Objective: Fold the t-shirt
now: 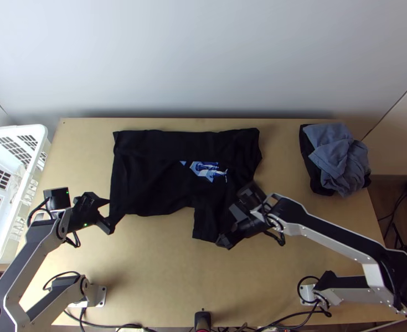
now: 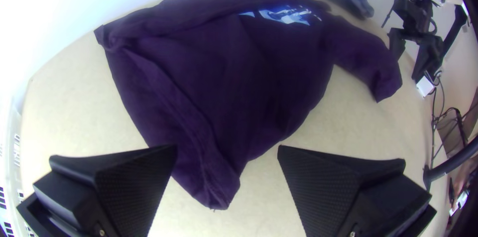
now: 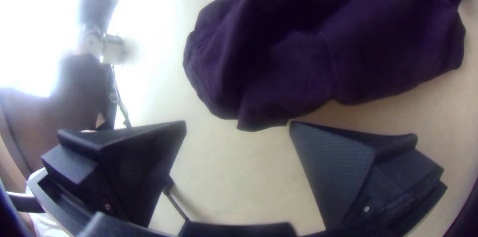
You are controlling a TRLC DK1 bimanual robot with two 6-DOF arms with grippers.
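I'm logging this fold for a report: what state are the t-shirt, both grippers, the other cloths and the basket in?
Black t-shirt: spread, rumpled, not folded up.
Left gripper: open, cloth corner between its fingers, ungripped.
Right gripper: open, by the shirt's edge.
Grey-blue and black cloths: bunched together.
White slotted basket: open-topped.

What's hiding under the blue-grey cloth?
Black cloth pokes out from under the blue-grey cloth, on the table. The middle is covered, so I can't tell whether anything else is under there.
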